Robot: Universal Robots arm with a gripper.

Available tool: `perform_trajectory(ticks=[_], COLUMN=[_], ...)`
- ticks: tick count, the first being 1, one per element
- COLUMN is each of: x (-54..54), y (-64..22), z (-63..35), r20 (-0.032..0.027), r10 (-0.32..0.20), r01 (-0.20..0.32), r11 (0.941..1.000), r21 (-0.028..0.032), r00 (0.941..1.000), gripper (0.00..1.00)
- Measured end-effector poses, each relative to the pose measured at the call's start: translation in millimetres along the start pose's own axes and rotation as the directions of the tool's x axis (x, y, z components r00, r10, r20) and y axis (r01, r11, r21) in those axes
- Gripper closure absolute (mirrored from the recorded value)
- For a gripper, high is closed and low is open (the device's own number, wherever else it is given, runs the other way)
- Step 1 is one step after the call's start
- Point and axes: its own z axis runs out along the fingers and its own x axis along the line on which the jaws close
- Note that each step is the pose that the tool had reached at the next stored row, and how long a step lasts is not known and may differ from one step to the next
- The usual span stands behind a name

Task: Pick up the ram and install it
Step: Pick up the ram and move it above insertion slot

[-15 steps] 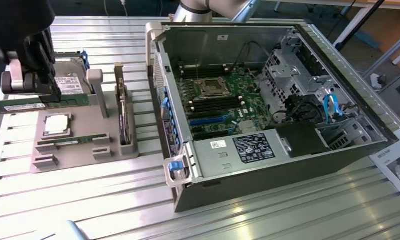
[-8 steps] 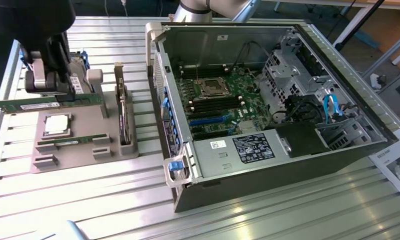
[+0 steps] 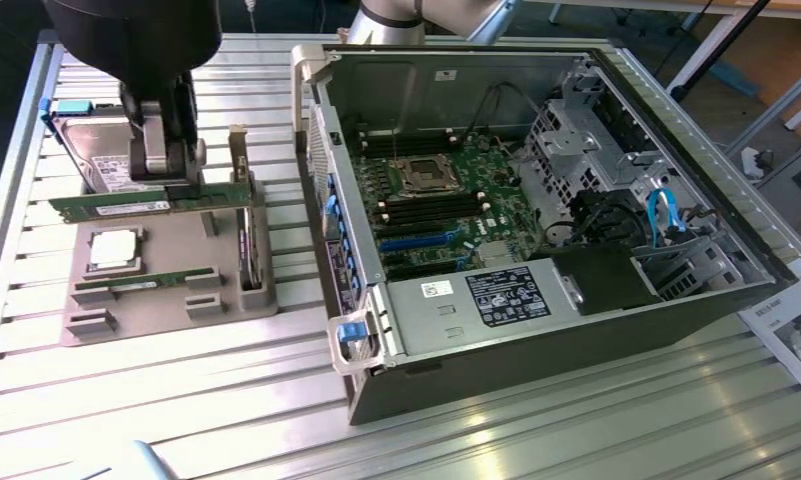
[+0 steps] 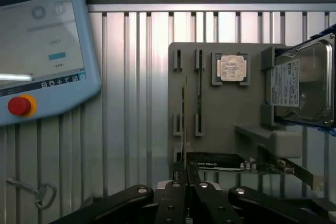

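Near the table's [image 3: 507, 440] left edge, the gray holder [image 3: 160, 312] carried a processor [image 3: 113, 248]. Just above it, the gripper [image 3: 160, 185] had its jaws pinching the ram [image 3: 153, 203], held level. Farther back sat the hard drive [image 3: 100, 155], at the holder's far end.
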Motion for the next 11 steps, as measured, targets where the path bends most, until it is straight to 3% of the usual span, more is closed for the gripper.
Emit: perform_trajectory(ticks=[4,8,11], x=[0.9,1.6,2.5], y=[-20.9,-35.7,-55.0], z=[-0.9,-1.5,-2.4], r20=[-0.0001,0.0,0.0], r10=[0.0,0.0,0.0], r01=[0.0,0.0,0.0], r11=[1.0,1.0,1.0], r21=[-0.0016,-0.0026,-0.0041], r00=[1.0,1.0,1.0], gripper=[0.88,0.88,0.88])
